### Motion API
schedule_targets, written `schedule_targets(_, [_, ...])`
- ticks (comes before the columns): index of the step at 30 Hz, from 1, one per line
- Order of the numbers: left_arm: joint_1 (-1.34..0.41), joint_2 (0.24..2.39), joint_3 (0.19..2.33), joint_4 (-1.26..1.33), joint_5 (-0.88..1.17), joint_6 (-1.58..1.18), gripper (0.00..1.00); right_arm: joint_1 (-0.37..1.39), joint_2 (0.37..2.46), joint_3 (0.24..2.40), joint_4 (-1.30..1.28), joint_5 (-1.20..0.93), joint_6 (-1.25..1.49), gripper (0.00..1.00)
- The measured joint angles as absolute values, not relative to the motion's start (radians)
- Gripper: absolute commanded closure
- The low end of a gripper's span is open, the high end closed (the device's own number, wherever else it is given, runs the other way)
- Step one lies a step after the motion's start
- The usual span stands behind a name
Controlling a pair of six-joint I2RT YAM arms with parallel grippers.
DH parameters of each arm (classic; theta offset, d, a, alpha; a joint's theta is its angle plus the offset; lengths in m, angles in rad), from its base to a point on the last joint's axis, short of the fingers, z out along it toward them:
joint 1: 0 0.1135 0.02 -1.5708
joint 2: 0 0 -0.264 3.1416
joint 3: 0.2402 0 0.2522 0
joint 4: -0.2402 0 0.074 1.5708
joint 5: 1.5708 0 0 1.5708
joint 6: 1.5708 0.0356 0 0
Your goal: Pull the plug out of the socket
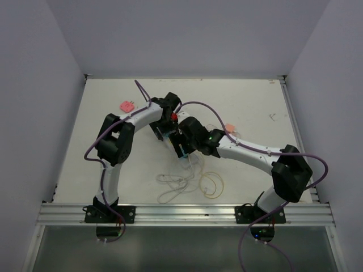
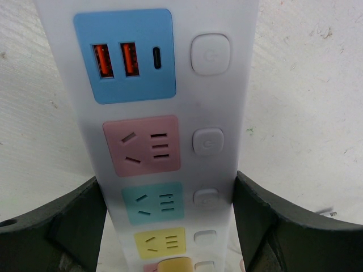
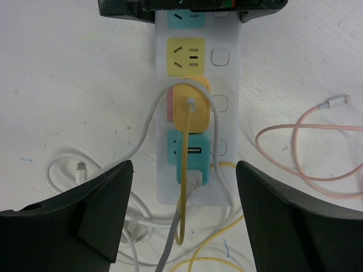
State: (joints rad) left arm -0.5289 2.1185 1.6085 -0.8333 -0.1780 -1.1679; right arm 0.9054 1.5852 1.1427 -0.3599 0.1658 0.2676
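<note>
The white power strip (image 2: 222,93) lies on the table, with blue USB, pink, teal and yellow outlet faces in a row. My left gripper (image 2: 170,226) is shut on it, one finger on each long side. In the right wrist view a yellow plug (image 3: 191,107) and a teal plug (image 3: 193,161) sit in the strip (image 3: 227,79) at its near end, each with a cable leading off. My right gripper (image 3: 184,187) is open wide above the teal plug, touching nothing. In the top view both grippers (image 1: 164,122) (image 1: 182,141) meet at mid-table and hide most of the strip.
Loose white (image 3: 68,164), pink (image 3: 306,147) and yellow (image 3: 227,249) cables lie around the strip's near end. A loose pink plug (image 1: 126,106) lies at the far left and a pale orange one (image 1: 229,128) to the right. Walls enclose the table.
</note>
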Motion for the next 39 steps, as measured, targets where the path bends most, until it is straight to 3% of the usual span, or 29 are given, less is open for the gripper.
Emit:
schedule_targets(2, [-0.529, 2.119, 1.608, -0.833, -0.178, -1.168, 1.00, 0.905, 1.593, 1.136, -0.359, 0.166, 0.275, 0.25])
schedule_targets(10, [-0.529, 2.120, 1.611, -0.836, -0.177, -1.168, 1.00, 0.908, 1.684, 1.121, -0.353, 0.168, 0.290, 0.50])
schedule_targets(13, [-0.529, 2.120, 1.613, -0.836, -0.178, -1.167, 1.00, 0.909, 1.705, 1.121, -0.345, 0.176, 0.286, 0.64])
schedule_targets(14, [-0.529, 2.121, 1.613, -0.836, -0.178, -1.166, 1.00, 0.908, 1.709, 1.121, -0.345, 0.184, 0.284, 0.75])
schedule_targets(16, [-0.529, 2.121, 1.613, -0.836, -0.179, -1.164, 1.00, 0.909, 1.710, 1.122, -0.343, 0.192, 0.282, 0.87])
schedule_targets(17, [-0.529, 2.121, 1.613, -0.836, -0.179, -1.164, 1.00, 0.909, 1.710, 1.122, -0.343, 0.193, 0.284, 0.98])
schedule_targets(18, [-0.529, 2.121, 1.613, -0.836, -0.179, -1.164, 1.00, 0.909, 1.710, 1.122, -0.344, 0.194, 0.284, 1.00])
schedule_targets(39, [-0.532, 2.124, 1.612, -0.838, -0.195, -1.168, 1.00, 0.909, 1.702, 1.176, -0.432, 0.200, 0.308, 1.00])
